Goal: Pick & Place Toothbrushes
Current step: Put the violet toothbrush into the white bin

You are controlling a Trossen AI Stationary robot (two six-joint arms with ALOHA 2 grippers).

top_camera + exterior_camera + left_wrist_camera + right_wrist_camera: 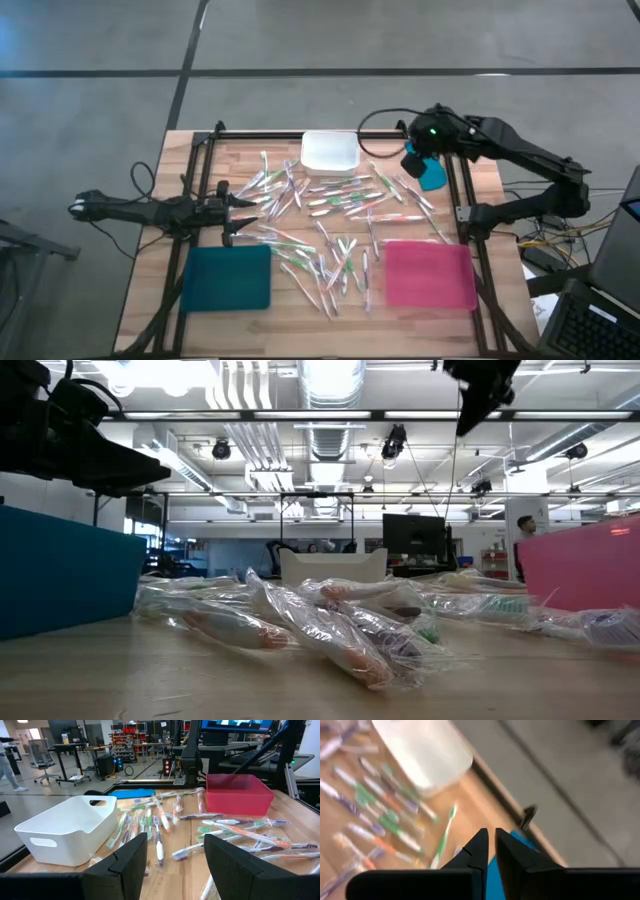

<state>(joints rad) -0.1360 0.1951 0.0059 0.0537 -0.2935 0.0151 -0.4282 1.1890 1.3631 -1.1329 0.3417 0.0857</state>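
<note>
Across the middle of the wooden table [160, 300], spread between the bins: dozens of thin plastic-wrapped toothbrushes [330, 235] with green, pink and orange accents. Far right, raised over a flat blue scrap [433, 177] at the table's edge: right gripper [490, 836], dark fingers only a sliver apart, nothing visible between them. Left side, low over the table just left of the pile: left gripper [175, 852], fingers well apart and empty.

Probably between picks. Next move likely calls for lowering one gripper onto a single brush at the pile's edge, clear of its neighbours.

Around: white rectangular plastic bin [330, 152] far centre, teal tray [230, 277] near left, pink tray [429, 274] near right. In the way: overlapping, crinkled wrappers, hard to separate.
</note>
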